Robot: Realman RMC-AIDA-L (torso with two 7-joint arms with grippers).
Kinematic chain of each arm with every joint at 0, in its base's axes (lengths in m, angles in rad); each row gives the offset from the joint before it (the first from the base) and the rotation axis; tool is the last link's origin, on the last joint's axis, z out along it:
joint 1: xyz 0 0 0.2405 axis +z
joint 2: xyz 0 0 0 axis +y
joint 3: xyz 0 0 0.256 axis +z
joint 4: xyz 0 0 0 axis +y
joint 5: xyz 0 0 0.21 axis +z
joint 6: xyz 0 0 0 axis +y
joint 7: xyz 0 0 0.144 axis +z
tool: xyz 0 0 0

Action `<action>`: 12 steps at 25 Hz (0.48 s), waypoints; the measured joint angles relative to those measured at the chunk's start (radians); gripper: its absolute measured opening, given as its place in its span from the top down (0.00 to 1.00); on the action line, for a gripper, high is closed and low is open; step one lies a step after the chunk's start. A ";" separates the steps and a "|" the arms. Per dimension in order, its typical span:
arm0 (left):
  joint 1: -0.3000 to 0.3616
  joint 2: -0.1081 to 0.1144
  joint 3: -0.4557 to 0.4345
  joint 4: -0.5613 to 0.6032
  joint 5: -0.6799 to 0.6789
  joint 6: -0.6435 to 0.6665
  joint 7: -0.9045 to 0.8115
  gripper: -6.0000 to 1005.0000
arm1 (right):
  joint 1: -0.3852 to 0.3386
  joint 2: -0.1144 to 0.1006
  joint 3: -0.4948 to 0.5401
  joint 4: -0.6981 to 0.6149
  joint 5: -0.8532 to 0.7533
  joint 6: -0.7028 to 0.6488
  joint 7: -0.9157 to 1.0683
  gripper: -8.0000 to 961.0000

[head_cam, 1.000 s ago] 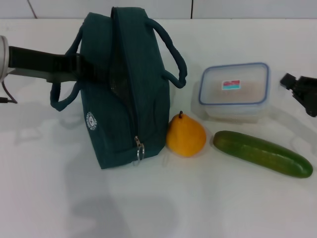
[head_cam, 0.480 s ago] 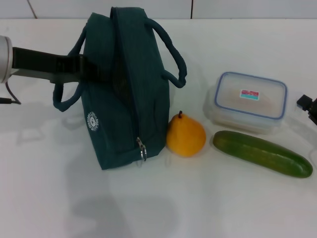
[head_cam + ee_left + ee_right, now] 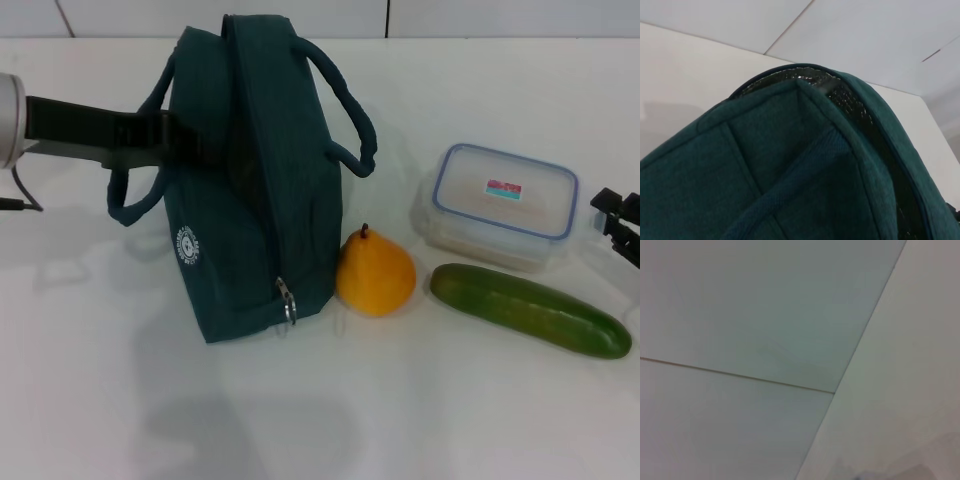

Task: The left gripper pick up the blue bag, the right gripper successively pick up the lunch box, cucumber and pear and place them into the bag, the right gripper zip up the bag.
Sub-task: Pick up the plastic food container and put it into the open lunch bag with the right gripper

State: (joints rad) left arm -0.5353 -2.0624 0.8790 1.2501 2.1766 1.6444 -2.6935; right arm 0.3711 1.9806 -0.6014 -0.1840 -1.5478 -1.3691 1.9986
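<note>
Head view: the right gripper (image 3: 618,222), fingers' state not discernible, sits at the right edge, just right of the lunch box (image 3: 500,205), whose long axis runs left-right.

Left arm (image 3: 90,135) outstretched, right gripper (image 3: 620,225) low.

The left tool (image 3: 165,140) is hidden against the blue bag (image 3: 255,190); the right tool (image 3: 620,222) is cut off at the edge.

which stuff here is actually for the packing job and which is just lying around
For the job: blue bag, lunch box, cucumber, pear, left hand at the bag's side, right hand beside the lunch box.

Just lying about: nothing; only the white table.
</note>
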 joint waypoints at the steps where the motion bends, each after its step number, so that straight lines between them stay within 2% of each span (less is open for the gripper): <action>1: 0.000 0.000 0.000 0.000 0.000 0.000 0.000 0.95 | 0.001 0.000 0.000 0.000 -0.001 -0.001 0.000 0.72; 8: -0.001 -0.001 0.000 0.000 0.000 -0.002 0.002 0.95 | 0.017 0.000 -0.007 0.002 -0.004 0.005 0.000 0.57; 12: -0.001 -0.001 0.000 0.000 0.000 -0.003 0.003 0.95 | 0.030 0.003 -0.007 0.012 -0.005 0.013 0.000 0.57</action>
State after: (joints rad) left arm -0.5364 -2.0632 0.8790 1.2501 2.1767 1.6414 -2.6906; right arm 0.4013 1.9840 -0.6089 -0.1722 -1.5524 -1.3565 1.9990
